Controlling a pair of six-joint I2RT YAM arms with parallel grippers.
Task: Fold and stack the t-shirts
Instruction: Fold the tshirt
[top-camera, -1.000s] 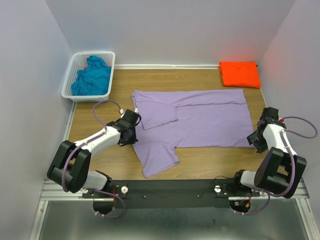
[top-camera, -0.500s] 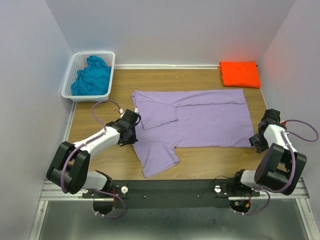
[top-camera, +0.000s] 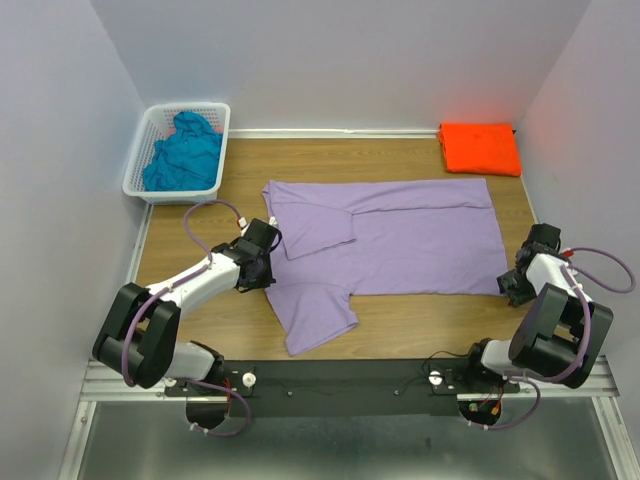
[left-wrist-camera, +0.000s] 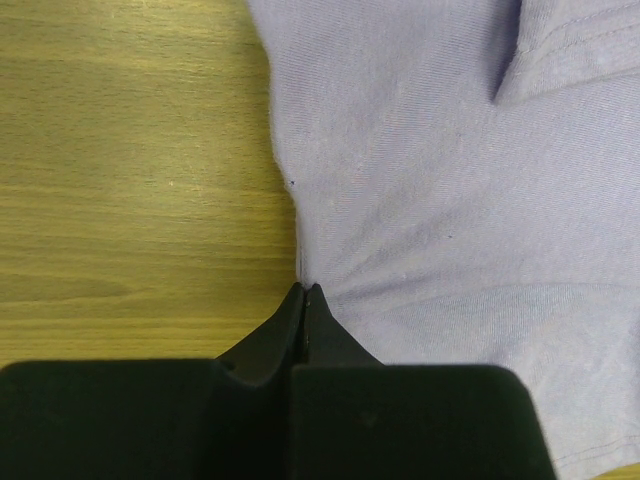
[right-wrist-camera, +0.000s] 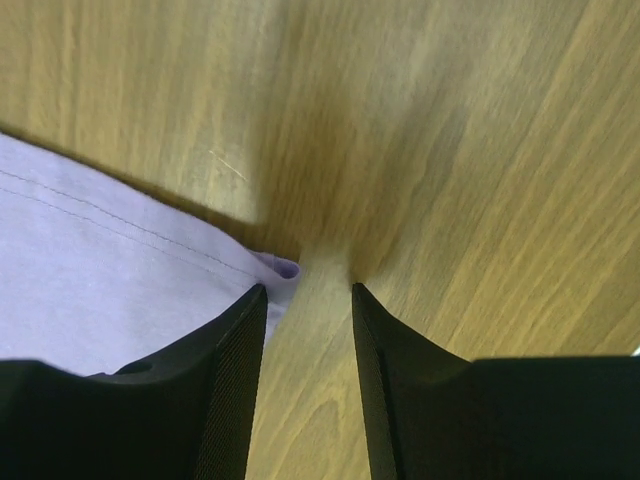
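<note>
The lavender t-shirt (top-camera: 400, 240) lies spread on the wooden table, with one sleeve folded in and the other pointing toward the near edge. My left gripper (top-camera: 262, 270) is at the shirt's left edge. In the left wrist view its jaws (left-wrist-camera: 305, 292) are closed on that edge of the fabric (left-wrist-camera: 450, 200), and creases fan out from the tips. My right gripper (top-camera: 513, 286) is open at the shirt's near right corner. In the right wrist view (right-wrist-camera: 308, 290) the corner of the hem (right-wrist-camera: 100, 270) lies by the left finger. The orange t-shirt (top-camera: 480, 148) lies folded at the far right. The teal t-shirt (top-camera: 185, 155) is bunched in the basket.
The white lattice basket (top-camera: 170, 194) stands at the far left corner. Grey walls close in on the left, back and right, and the right wall is near my right arm. A black rail runs along the near edge.
My right gripper has lowered a little toward the table, beside the shirt's corner. The left gripper and the shirts have not moved.
</note>
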